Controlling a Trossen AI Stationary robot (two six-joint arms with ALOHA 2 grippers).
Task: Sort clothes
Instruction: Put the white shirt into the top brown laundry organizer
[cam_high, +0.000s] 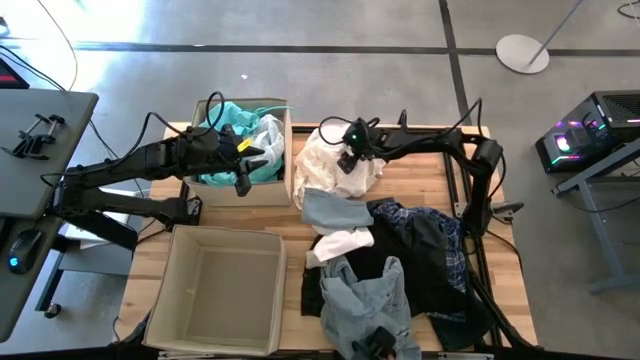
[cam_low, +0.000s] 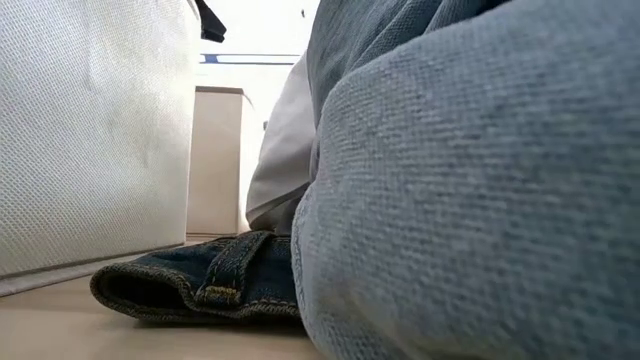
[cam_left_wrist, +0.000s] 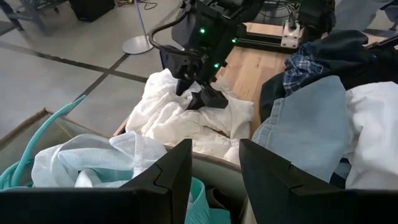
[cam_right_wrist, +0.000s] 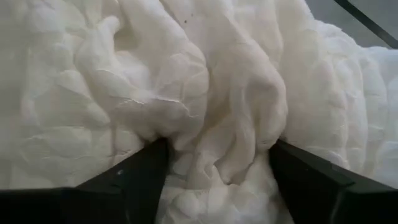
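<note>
A crumpled white garment (cam_high: 335, 165) lies heaped at the table's far edge, just right of the far bin (cam_high: 288, 125). My right gripper (cam_right_wrist: 217, 165) stands open in it, its fingers sunk among the folds (cam_left_wrist: 202, 99). My left gripper (cam_left_wrist: 214, 168) hovers open over the far bin, with nothing between its fingers, above turquoise and white clothes (cam_high: 235, 140). More clothes cover the table's right half: pale blue (cam_high: 335, 210), white (cam_high: 340, 245), dark plaid (cam_high: 435, 240) and pale denim (cam_high: 365, 300). My right gripper has both open fingertips (cam_right_wrist: 146, 165) pushed into the top of the white garment. A raised fold of the cloth (cam_right_wrist: 217, 137) stands between them. The fingers come slanting down from the table's right side. The garment stays heaped on the table.
A second beige bin (cam_high: 170, 290) stands at the near left, with nothing showing inside it. In the low view, pale denim (cam_low: 470, 200) fills the right, a dark denim waistband (cam_low: 200, 285) lies on the tabletop, and a bin wall (cam_low: 90, 130) stands on the left.
</note>
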